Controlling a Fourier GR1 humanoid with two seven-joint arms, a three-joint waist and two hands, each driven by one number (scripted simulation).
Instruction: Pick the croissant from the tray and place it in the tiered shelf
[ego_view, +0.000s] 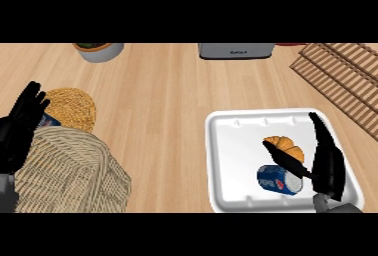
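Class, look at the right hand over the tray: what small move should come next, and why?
Probably close the right hand on the croissant: its fingers are straight beside the croissant, its thumb reaches the near side, and nothing is held. The croissant lies in the tray.

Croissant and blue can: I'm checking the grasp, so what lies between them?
Head view: the thumb of the right hand lies between croissant and blue can.

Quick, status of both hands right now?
Left hand: open, resting at the left edge, holding nothing.
Right hand: open over the tray, next to the croissant, nothing gripped.
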